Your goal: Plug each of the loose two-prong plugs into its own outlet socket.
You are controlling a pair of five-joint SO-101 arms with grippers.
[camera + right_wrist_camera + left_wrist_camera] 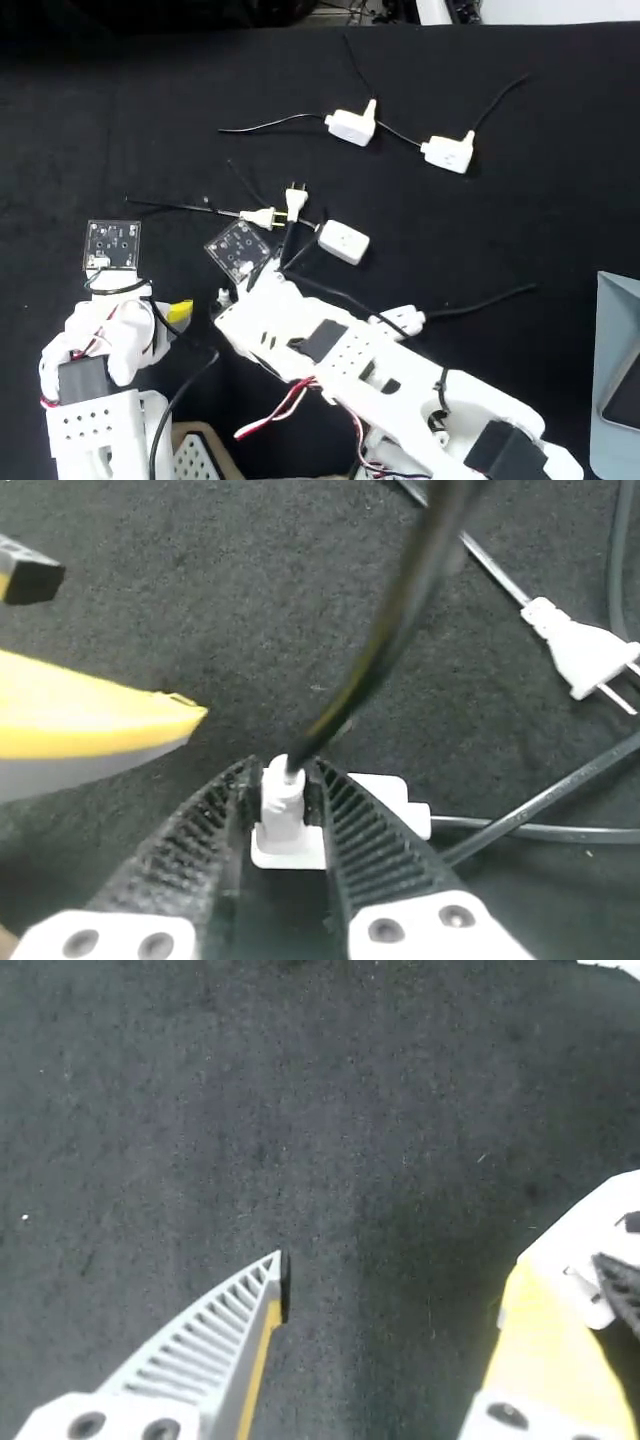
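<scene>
— What covers the table?
— A black cloth (120, 120).
— Anything off to the side?
— A grey tray (610, 340) at the high view's right edge, with a dark flat object (626, 402) inside.

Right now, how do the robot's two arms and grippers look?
The left arm and right arm are white plastic with black motors and thin red wires. The left gripper has a pale ribbed finger with a yellow edge, beside a yellow jaw. The right gripper has dark ribbed fingers on white bases.

Prongs of the plug (282, 798) — perhaps inside the socket (395, 800) — are hidden.
</scene>
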